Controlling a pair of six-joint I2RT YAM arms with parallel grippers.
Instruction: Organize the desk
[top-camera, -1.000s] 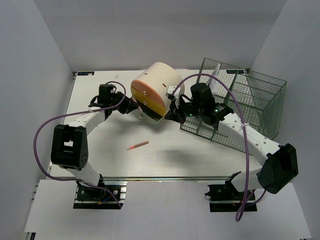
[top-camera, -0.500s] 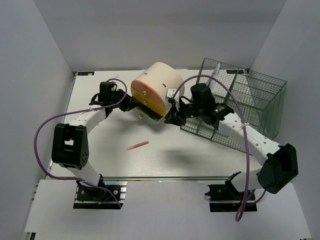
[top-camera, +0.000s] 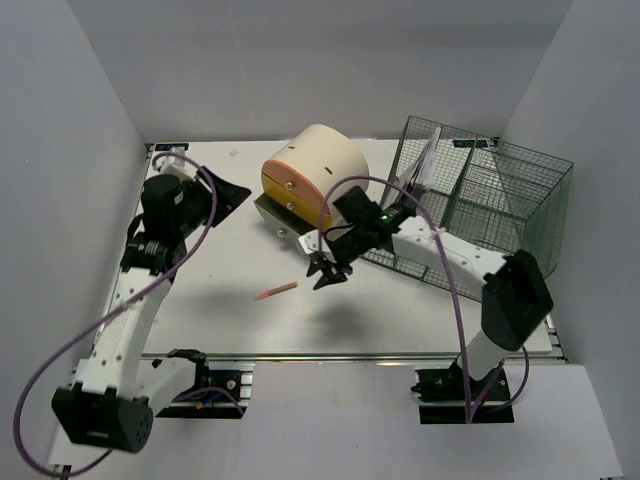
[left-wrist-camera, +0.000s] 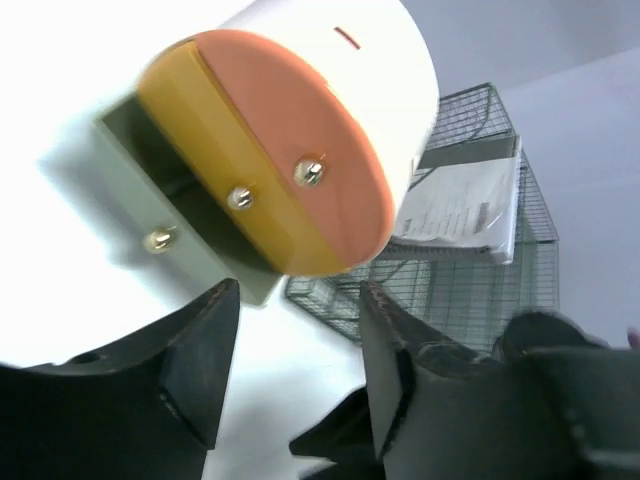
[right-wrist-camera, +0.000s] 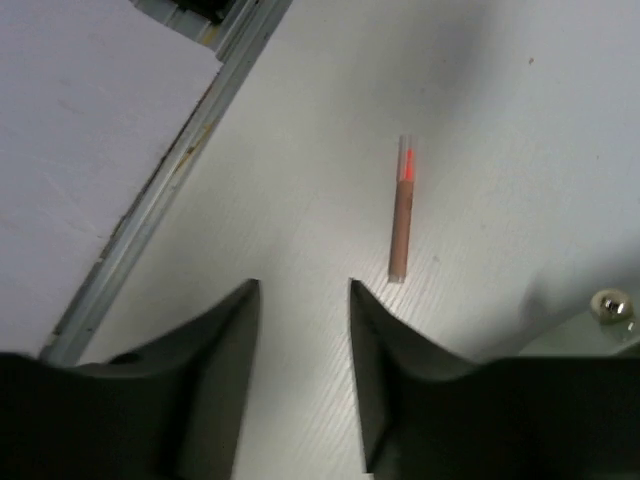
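Red pen (top-camera: 276, 292) on white desk (top-camera: 400, 318)

White arm links (top-camera: 125, 320), black joints (top-camera: 515, 300), black fingers (right-wrist-camera: 200, 390), purple cables (top-camera: 462, 330).

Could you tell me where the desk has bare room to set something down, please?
The near strip of desk between the pencil and the rail is bare, as is the patch left of the pencil. It is crowded at the back, around the container, basket and right gripper.

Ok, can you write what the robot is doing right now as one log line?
left gripper: open, empty, facing container | right gripper: open, empty, above desk, near thin stick
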